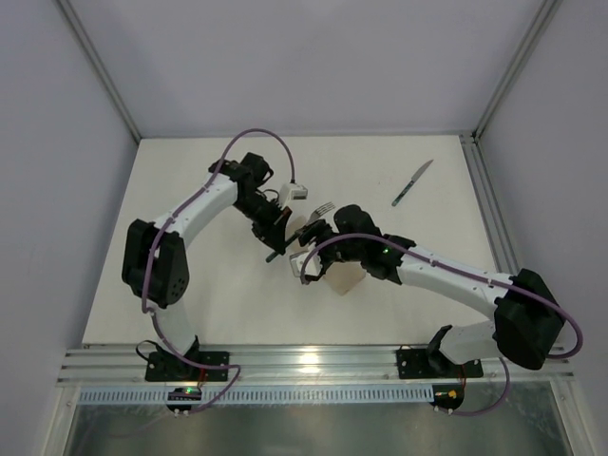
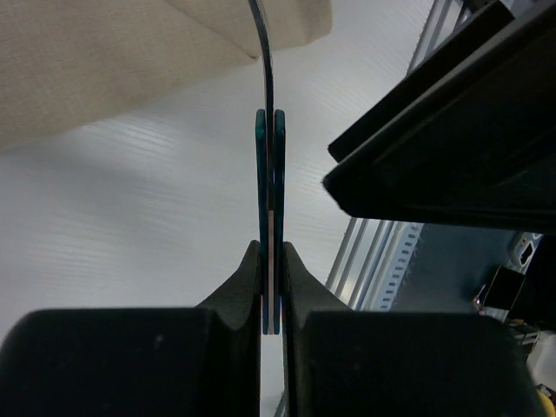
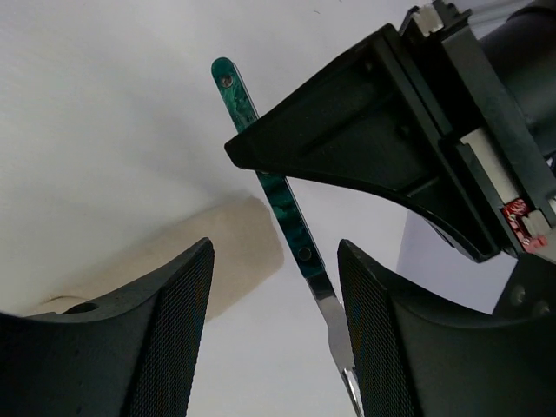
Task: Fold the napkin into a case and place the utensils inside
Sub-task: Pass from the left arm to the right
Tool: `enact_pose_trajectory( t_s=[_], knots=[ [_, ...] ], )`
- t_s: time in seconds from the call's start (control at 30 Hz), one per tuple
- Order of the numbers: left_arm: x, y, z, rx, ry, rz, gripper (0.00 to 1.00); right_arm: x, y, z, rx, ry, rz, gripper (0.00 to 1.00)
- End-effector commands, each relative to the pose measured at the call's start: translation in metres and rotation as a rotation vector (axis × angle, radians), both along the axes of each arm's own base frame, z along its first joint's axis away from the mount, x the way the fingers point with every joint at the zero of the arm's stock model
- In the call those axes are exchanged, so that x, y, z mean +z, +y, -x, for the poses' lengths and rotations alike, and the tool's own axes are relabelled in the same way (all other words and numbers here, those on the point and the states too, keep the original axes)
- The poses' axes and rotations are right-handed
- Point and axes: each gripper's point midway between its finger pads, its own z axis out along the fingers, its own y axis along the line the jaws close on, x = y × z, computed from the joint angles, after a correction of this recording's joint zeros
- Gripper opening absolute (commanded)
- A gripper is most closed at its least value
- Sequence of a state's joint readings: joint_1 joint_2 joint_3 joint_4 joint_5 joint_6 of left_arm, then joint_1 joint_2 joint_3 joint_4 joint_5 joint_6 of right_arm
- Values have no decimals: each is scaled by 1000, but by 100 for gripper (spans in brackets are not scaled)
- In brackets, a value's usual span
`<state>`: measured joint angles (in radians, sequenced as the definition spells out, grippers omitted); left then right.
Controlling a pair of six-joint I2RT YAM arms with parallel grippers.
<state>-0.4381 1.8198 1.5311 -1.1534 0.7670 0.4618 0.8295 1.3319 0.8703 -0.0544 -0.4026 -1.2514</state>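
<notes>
While my left hand (image 2: 271,254) clamps the fork (image 2: 269,156) by its handle, my right hand (image 3: 274,254) released beside it, napkin (image 3: 221,248) near, knife (image 1: 412,183) well apart on the bench (image 1: 209,294).

White arms (image 1: 204,201); black, seemingly knurled fingers (image 3: 165,334)

A white worktop (image 1: 361,166) sits inside pale grey walls (image 1: 57,142), with a silver slotted rail (image 1: 313,361) running left to right along its near edge.

The knife (image 1: 412,183) lies far right on the bench (image 1: 209,294), well apart from the rest. Mid-bench, the fork (image 1: 323,208) sits in the left claw (image 2: 271,254), just left of the napkin (image 1: 344,279).
</notes>
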Motion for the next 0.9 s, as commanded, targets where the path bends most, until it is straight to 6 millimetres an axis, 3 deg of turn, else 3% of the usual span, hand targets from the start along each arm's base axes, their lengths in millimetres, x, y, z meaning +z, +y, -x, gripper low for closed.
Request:
enact_pose_trajectory(
  t_s=[0.0,0.17,0.3,0.4,0.6,0.67,0.73,0.87],
  knots=[
    [11,-3,10,-37,10,39,0,28,15,-12,45,-139,-20,63],
    [10,2,16,-63,21,30,0,9,11,-28,-30,-114,42,60],
    [11,2,19,-79,27,33,0,9,10,-38,-93,-120,19,40],
    [14,1,21,-89,38,48,0,5,10,-39,-101,-112,26,36],
    [16,-1,20,-93,41,54,0,12,10,-41,-157,-57,-36,5],
    [18,-3,20,-90,43,64,0,8,8,-39,-182,-6,-28,4],
    [21,-5,14,-69,25,66,5,1,2,-32,-230,100,-30,4],
    [30,-8,-2,-16,-25,90,34,-10,-11,-19,-337,267,-46,4]
  ],
)
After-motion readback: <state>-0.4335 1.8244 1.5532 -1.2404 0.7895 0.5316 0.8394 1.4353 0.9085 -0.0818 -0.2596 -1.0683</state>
